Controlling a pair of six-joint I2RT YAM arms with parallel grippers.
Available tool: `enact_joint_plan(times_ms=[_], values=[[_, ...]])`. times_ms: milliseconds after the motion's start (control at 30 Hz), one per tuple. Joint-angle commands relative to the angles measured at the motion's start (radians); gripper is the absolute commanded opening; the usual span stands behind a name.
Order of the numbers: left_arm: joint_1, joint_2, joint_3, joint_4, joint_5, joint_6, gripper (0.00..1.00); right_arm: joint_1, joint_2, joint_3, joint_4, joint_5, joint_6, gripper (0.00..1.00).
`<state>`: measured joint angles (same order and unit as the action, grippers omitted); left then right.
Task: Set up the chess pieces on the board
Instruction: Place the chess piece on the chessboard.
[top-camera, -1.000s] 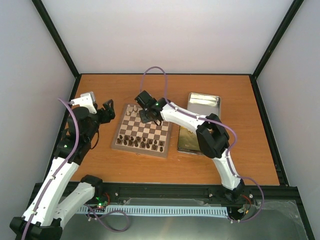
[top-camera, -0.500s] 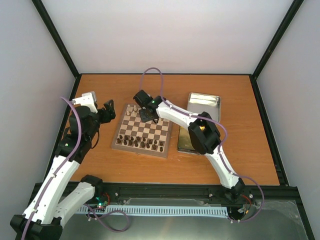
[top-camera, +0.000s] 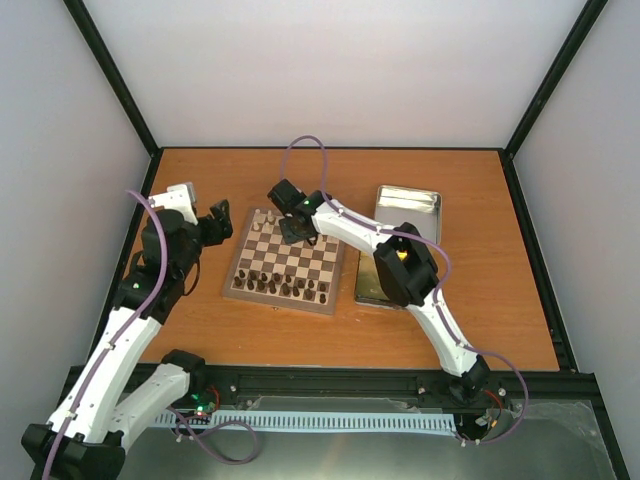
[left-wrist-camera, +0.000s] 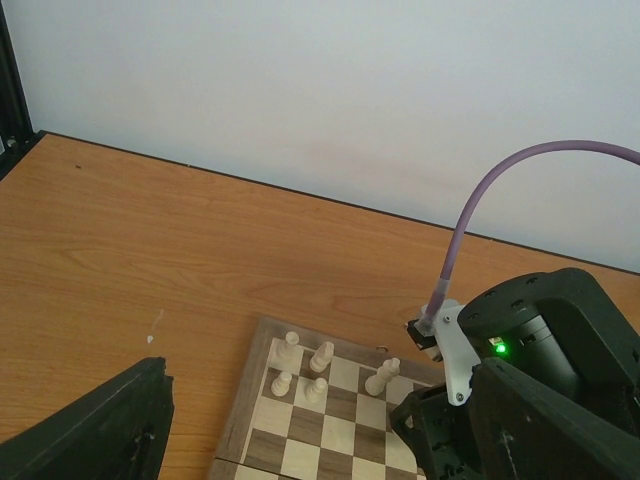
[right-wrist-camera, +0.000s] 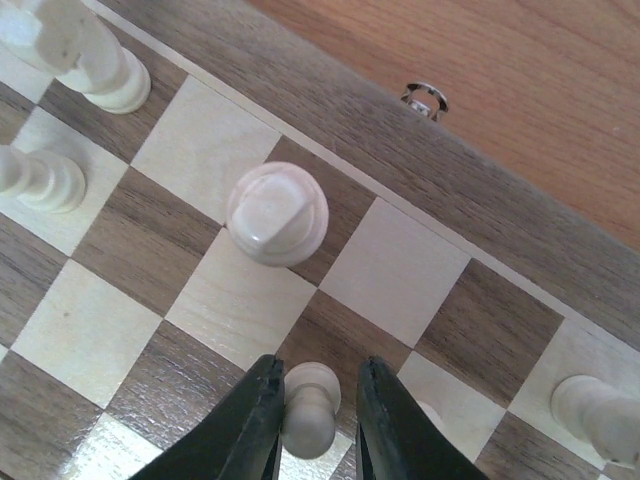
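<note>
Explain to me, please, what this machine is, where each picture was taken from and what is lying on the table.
The machine is two robot arms, a left arm and a right arm, bolted at the near edge of a wooden table. The overhead view looks down from behind them. The other two views come from a camera on each wrist.

On the table lies a chessboard, with dark pieces along its near rows and a few cream pieces in its far rows. A gold tin and a silver lid lie to its right.

The left tool hangs open and empty beside the board's left edge. The right tool is low over the board's far side. Its wrist view shows a cream pawn standing between its fingers. Whether they pinch it or stand just off it is unclear.
</note>
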<state>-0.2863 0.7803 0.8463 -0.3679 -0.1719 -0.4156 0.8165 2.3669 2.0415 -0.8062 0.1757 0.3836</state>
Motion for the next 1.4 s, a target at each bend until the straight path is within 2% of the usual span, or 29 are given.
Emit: enact_joint_plan(times_ms=[0,333,500,733,833,900,1133,1367], values=[[-0.001,0.008,0.013,0.001,-0.002,0.026,0.82,-0.007,0.023,0.024,-0.012,0.007,0.003,0.24],[-0.001,0.017,0.012,-0.007,0.005,0.026,0.82,-0.007,0.010,0.023,0.003,0.018,-0.008,0.20],[0.000,0.017,0.012,-0.010,0.005,0.026,0.82,-0.008,-0.040,0.018,0.011,-0.024,-0.013,0.33],[-0.001,0.026,0.011,-0.001,0.020,0.026,0.82,-0.013,-0.211,-0.082,0.078,-0.043,-0.008,0.39],[-0.001,0.034,0.012,0.005,0.036,0.026,0.82,-0.023,-0.332,-0.225,0.150,-0.045,-0.001,0.39],[-0.001,0.036,0.009,0.011,0.052,0.029,0.82,-0.036,-0.430,-0.386,0.209,-0.033,0.007,0.39],[-0.001,0.041,-0.010,0.075,0.154,0.043,0.83,-0.128,-0.789,-0.854,0.309,0.104,0.015,0.39],[-0.001,0.072,-0.028,0.156,0.233,0.003,0.83,-0.205,-0.961,-1.161,0.384,0.095,0.034,0.38]])
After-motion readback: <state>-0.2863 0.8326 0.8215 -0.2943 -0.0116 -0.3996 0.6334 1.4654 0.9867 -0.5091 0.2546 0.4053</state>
